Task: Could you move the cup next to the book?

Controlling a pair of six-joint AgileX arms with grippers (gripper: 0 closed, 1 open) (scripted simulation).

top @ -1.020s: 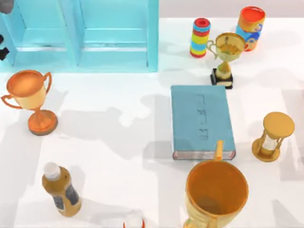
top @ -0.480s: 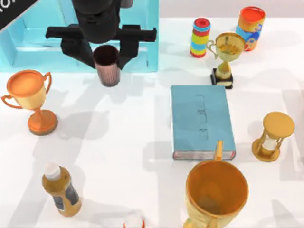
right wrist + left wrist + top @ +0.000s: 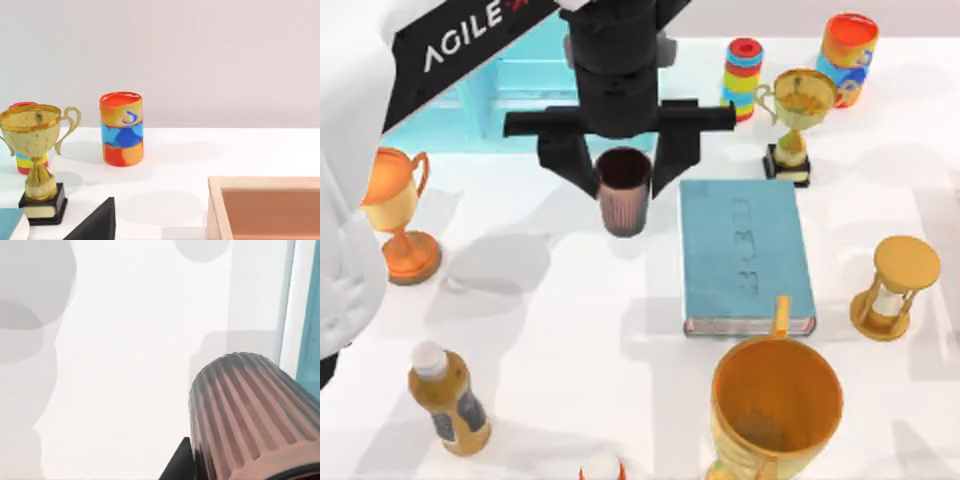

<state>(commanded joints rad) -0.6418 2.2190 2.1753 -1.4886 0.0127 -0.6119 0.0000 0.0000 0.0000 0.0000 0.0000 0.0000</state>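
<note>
Left claw [image 3: 623, 170] clamped on the small reddish-brown ribbed tumbler cup [image 3: 623, 190], black fingers [image 3: 564, 158] pressed on either side of it. Cup upright, dark inside showing in the top view, held just left of the thick teal-blue hardcover book [image 3: 746, 256], near that book's far left corner; cannot tell whether the cup's base touches the white worktop [image 3: 560, 340] or hangs above it. In the left wrist view, ribbed coppery side of the cup [image 3: 247, 415] close up, with a strip of teal cover and white page edge [image 3: 307, 310] just beside it.

Book lying flat near the middle of the worktop, embossed lettering up. Large orange-gold mug with a handle [image 3: 775, 410] just in front of the book. Gold hourglass [image 3: 895, 288] to the book's right. Gold two-handled trophy on a black base [image 3: 795, 120] just behind the book. Orange two-handled trophy [image 3: 395, 215] at the left side, partly behind the left arm.

Cannot tell whether the right claw's fingers are open or shut; right wrist view looking past the gold trophy [image 3: 37, 155] to an orange-and-blue painted can [image 3: 121, 129].
</note>
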